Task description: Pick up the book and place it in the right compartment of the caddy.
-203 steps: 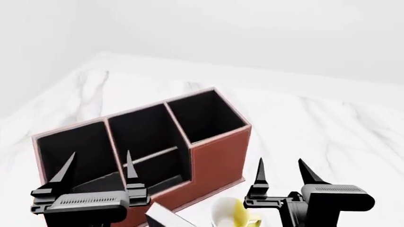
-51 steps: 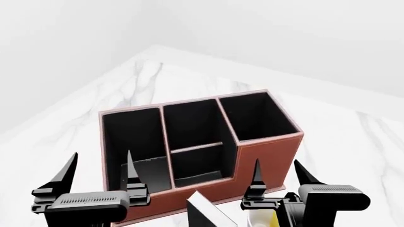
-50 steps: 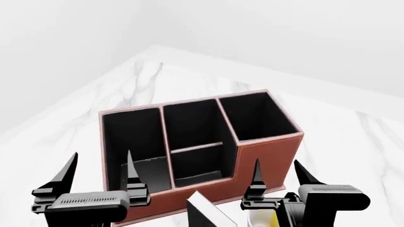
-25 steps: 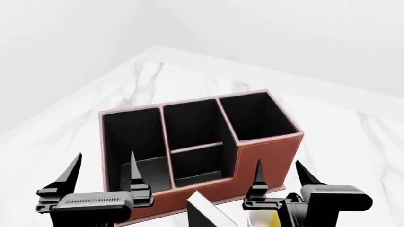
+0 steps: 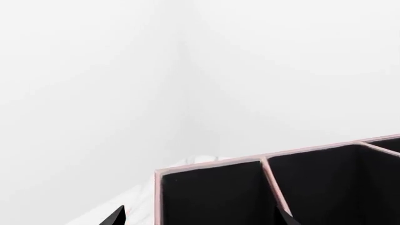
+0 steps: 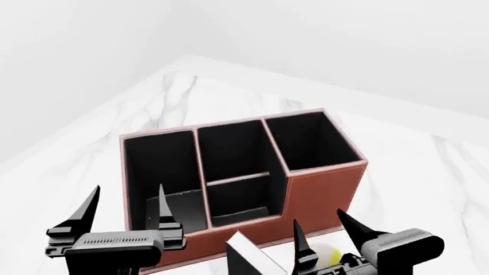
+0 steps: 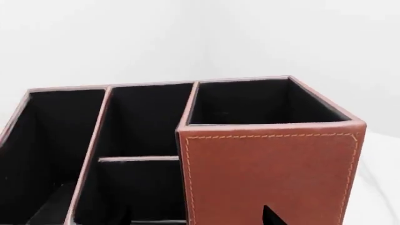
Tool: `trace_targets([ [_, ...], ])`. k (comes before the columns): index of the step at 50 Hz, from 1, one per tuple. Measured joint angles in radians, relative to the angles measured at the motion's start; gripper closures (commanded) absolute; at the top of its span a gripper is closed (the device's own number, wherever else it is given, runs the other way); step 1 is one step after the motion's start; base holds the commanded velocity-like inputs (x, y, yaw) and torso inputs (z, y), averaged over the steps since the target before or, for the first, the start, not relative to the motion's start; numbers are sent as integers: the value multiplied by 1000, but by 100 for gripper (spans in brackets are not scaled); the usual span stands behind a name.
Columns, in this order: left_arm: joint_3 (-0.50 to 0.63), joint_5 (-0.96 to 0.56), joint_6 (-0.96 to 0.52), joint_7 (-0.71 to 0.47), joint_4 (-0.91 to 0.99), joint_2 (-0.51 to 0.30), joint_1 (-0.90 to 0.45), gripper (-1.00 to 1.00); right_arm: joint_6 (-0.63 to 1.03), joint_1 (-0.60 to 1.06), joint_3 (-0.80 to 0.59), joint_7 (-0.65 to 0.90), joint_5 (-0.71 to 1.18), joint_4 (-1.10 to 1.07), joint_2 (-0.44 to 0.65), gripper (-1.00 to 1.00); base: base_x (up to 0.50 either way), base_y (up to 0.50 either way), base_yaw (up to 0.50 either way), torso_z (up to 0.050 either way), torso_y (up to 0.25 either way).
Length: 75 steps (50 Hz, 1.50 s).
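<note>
The left gripper [image 6: 126, 200] hangs with its jaws spread wide and nothing between them, in front of the low left end of the caddy [image 6: 324, 189]. The right gripper [image 6: 321, 223] also stands wide and empty, near the caddy's front right corner, touching nothing that can be seen. The book [image 6: 252, 260] lies at the near edge of the head view, just in front of the caddy's front wall, between the two grippers; its white page edges and part of its black cover show. A yellow-and-white mug [image 6: 327, 256] peeks out beside it, mostly hidden behind the right gripper. The right compartment [image 6: 310, 140] is the tall square section at the caddy's right end, open on top. White marble table [image 6: 428, 183] spreads to the right of the caddy and beyond it.
</note>
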Motion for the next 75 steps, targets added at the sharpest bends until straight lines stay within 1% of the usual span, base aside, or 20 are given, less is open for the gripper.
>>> trace_targets([
  [13, 0, -2, -3, -7, -2, -3, -2, -100, 67, -46, 23, -20, 113, -87, 80, -100, 0, 0, 0, 0, 0],
  [29, -6, -13, -8, -14, 3, -8, -2, -100, 123, -27, -8, -4, 164, -130, 81, -100, 0, 0, 0, 0, 0],
  [54, -9, -25, -8, -21, 3, -14, -1, -100, 144, 25, -111, 26, 89, -125, 24, -100, 0, 0, 0, 0, 0],
  [75, -13, -37, -8, -27, 1, -19, -5, -100, 121, 54, -205, 17, -4, -73, -20, -100, 0, 0, 0, 0, 0],
])
